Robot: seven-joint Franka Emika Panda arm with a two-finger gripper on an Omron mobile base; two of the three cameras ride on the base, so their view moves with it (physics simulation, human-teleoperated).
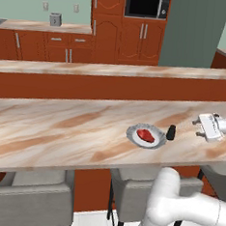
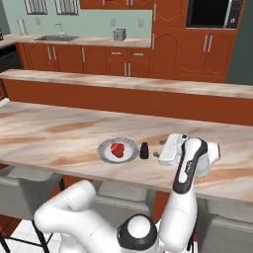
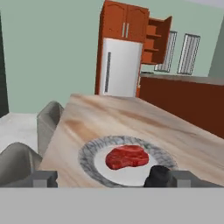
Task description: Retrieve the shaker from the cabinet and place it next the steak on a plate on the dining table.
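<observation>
Now, bench (image 1: 60,129): long, beige-brown marbled stone.
Plate (image 1: 134,133): on bench, holding steak (image 1: 145,135).
Shaker (image 1: 171,132): upright, just beside plate.
Hand (image 1: 197,128): fingers apart, holding nothing, near shaker.
Room: red-brown cabinets (image 2: 99,59), green walls.

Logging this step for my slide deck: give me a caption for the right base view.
Small black cylindrical shaker stands on the marbled dining table beside the silvery scalloped plate with red steak; open gripper alongside.

Both base cameras are looking down across the counter (image 1: 60,129) from behind the arm, sharing the plate (image 2: 105,150). The hand camera is skimming low and close, facing the plate.
</observation>
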